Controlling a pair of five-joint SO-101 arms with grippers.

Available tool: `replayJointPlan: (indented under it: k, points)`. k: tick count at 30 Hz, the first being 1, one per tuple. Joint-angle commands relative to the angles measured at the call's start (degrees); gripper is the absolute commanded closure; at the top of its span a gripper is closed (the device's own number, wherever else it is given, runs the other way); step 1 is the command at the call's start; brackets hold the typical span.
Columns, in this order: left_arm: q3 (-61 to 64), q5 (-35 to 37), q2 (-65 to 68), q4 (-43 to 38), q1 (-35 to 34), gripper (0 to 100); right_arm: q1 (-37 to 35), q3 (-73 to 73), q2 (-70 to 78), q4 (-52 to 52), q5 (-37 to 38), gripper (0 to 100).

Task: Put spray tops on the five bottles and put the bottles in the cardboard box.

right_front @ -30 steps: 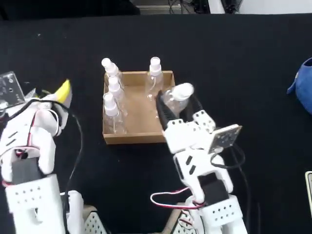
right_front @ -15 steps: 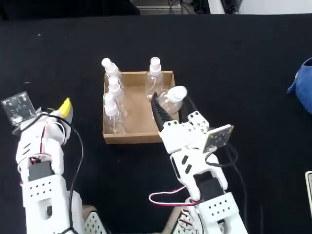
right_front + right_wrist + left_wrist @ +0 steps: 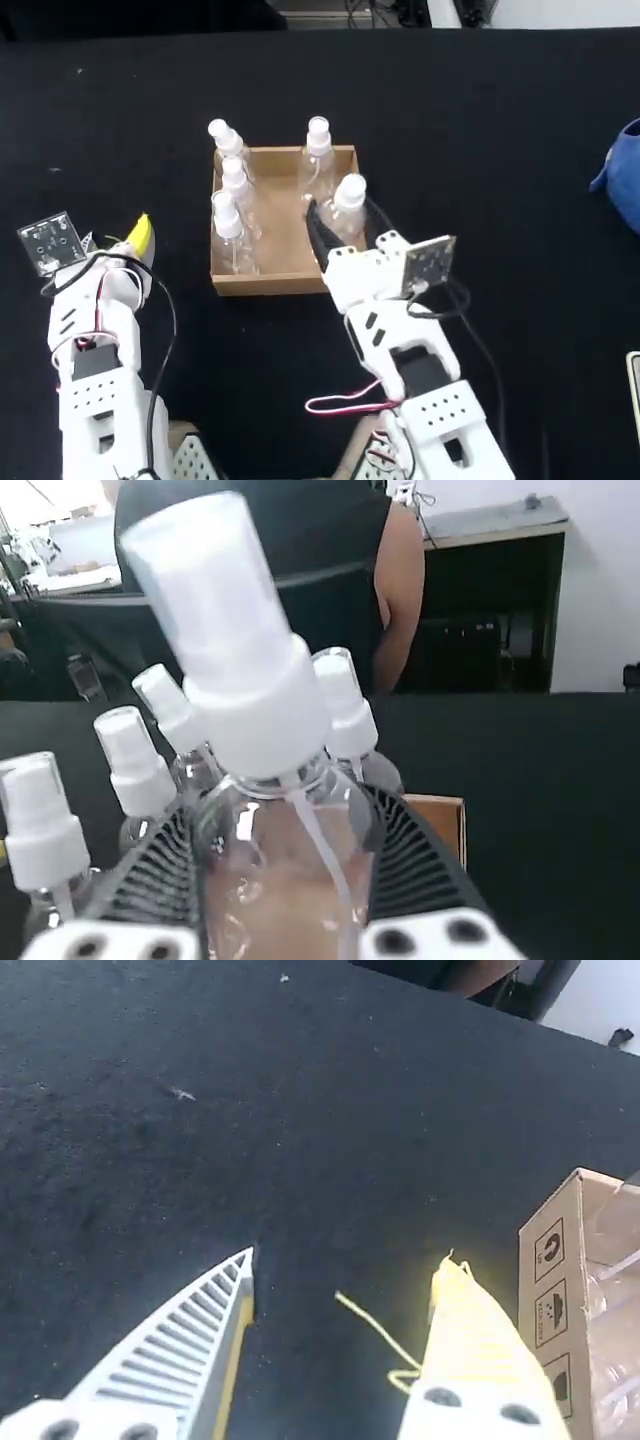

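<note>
Step in hand: by my reckoning the last one, since the fifth bottle is going into the box and every top I can see is already on.
Held bottle: a clear plastic bottle with a white spray top [image 3: 350, 192], roughly upright at the right side of the shallow brown cardboard box [image 3: 270, 284]. I cannot tell if its base touches the floor of the box.
Right gripper [image 3: 338, 222]: black ribbed jaws clamped around the bottle's body, just below the shoulder.
Left gripper [image 3: 348, 1260]: jaws about half open with nothing between them, low over the black table [image 3: 500, 150], well left of the box.
Other bottles: three capped ones in a row along the left wall [image 3: 233, 178] and one at the far right corner [image 3: 318, 135], all standing.
Next move: probably lower it until it sits, let go, then lift straight up so the jaws miss the neighbouring top.
</note>
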Motion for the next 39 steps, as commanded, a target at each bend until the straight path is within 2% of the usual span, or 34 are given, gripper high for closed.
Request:
replayJointPlan:
  k: [1, 7, 20, 35, 37, 39]
  points:
    - [-0.5, 0.4, -0.4, -1.2, -0.2, 83, -0.6, -3.9, 4.0, -7.2, -0.1, 98.8]
    - [-0.4, 0.4, -0.4, -1.0, -0.2, 83, -0.5, -4.4, 9.6, -11.4, 2.5, 98.8]
    - [-0.4, 0.4, -0.3, -1.1, -0.2, 83, -0.5, -5.0, 19.3, -21.3, 2.5, 98.8]
    - [1.0, 0.4, -0.8, -1.2, -0.1, 84, -0.6, -5.8, 21.2, -22.6, 2.5, 98.8]
    - [1.1, 0.4, -0.8, -1.2, -0.1, 86, -0.6, -5.8, 21.2, -22.6, 2.4, 98.8]
    - [1.0, 0.4, -0.8, -1.2, -0.1, 93, -0.6, -5.8, 21.2, -22.6, 2.4, 98.8]
